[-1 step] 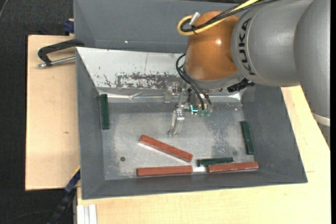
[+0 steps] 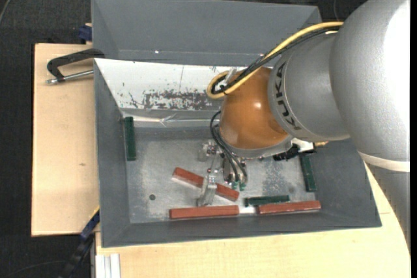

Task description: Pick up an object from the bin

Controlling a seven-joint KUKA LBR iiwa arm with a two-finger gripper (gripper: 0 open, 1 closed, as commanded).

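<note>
A green stick is leaning at the bin's left wall, well apart from everything else. Near the middle of the floor a tilted red stick is lying flat, and the gripper is hanging over its midpoint and seems to be touching it; I cannot tell whether the gripper is spread or pressed together, since the orange wrist cover is hiding much of it. Just beside it, along the near wall, a long red stick is lying, then a second red stick with a dark stick just behind it, and another green stick is resting at the right. The tilted red stick is looking like a light, stiff bar, hard and not fragile, with smooth faces that may be slipping under a weak pinch. Taking it across its narrow width near the middle is looking best, so that it is not tipping, though its lying flat is leaving little edge to catch
</note>
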